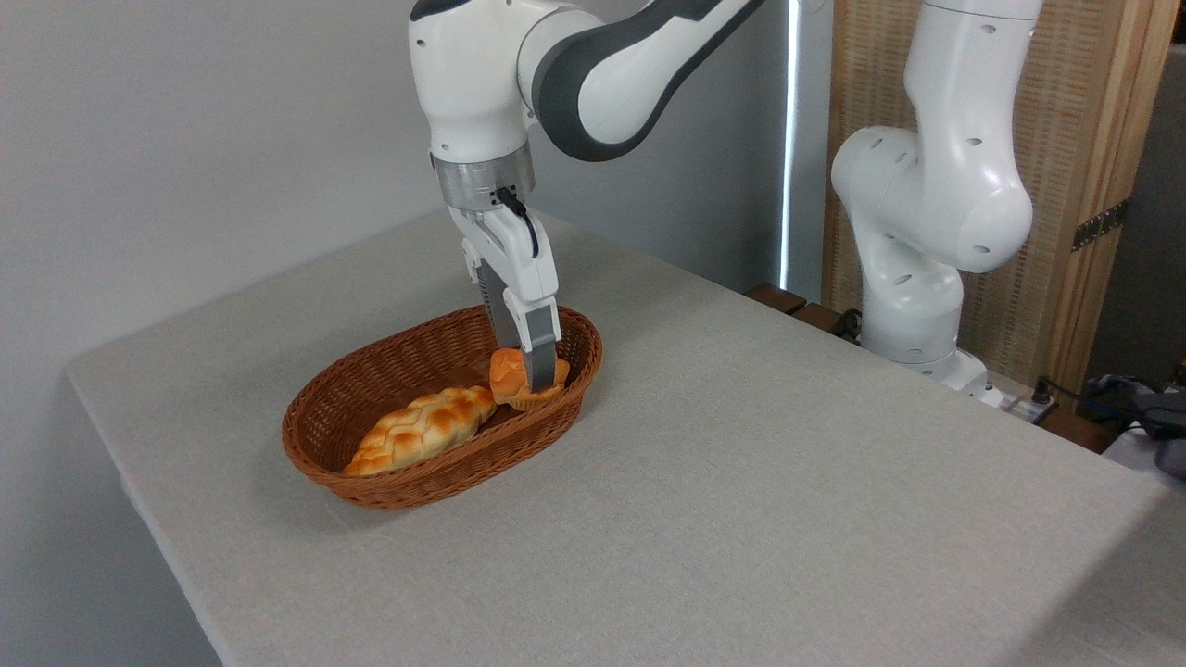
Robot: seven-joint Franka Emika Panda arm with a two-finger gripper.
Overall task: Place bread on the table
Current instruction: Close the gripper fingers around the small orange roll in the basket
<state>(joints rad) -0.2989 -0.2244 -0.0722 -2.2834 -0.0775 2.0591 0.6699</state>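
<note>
The gripper (530, 366) pointed down into the right end of the wicker basket (371, 468), its fingers open at the bread (508, 374). The near finger (539, 357) lay across the front of the bun; the far finger was mostly hidden behind it. The bread, a small orange-golden bun, was inside the basket at its right end, close to the rim. Whether its underside touched the basket floor could not be determined. A longer, paler braided loaf (422, 429) lay in the basket to the left of the bun, running toward the near left end. The basket sat on the table (788, 482), left of centre. The arm's white base (913, 306) stood beyond the table's far right edge.
</note>
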